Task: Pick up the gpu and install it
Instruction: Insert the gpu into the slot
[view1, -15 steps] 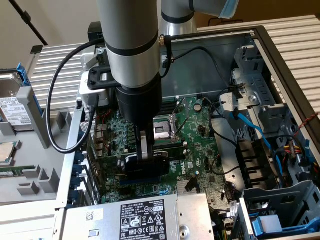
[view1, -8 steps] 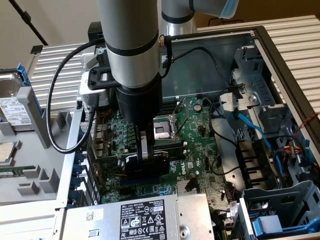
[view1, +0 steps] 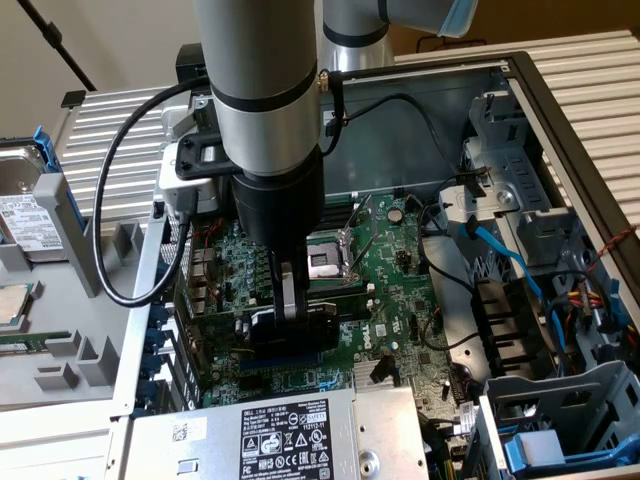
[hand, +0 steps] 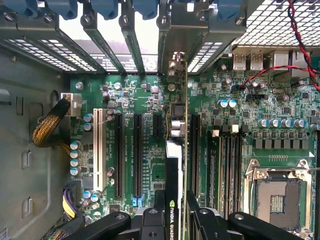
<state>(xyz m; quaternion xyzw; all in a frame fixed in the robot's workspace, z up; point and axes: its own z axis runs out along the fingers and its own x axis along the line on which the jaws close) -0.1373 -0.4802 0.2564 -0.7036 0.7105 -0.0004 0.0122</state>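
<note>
Card: we see the gpu (hand: 173, 175) edge-on in the wrist view, a thin green board with a black shroud on one face that carries a green logo and white lettering.
Bracket: its silver end bracket (hand: 176, 62) reaches to the slotted rear wall of the case.
Place: we find the card standing upright over the motherboard (hand: 280, 115), in line with the long dark expansion slots (hand: 137, 150), with the empty processor socket (hand: 277, 197) to one side; whether it is seated we cannot tell.
Jaws: the gripper (hand: 172, 217) is clamped on the card's near end, one black finger on each face.
Exterior view: we see the gripper (view1: 290, 300) low inside the open computer case (view1: 560, 110), the card's black body (view1: 290, 335) under it.
Nearby: the power supply (view1: 290, 435) lies just in front of the board.
</note>
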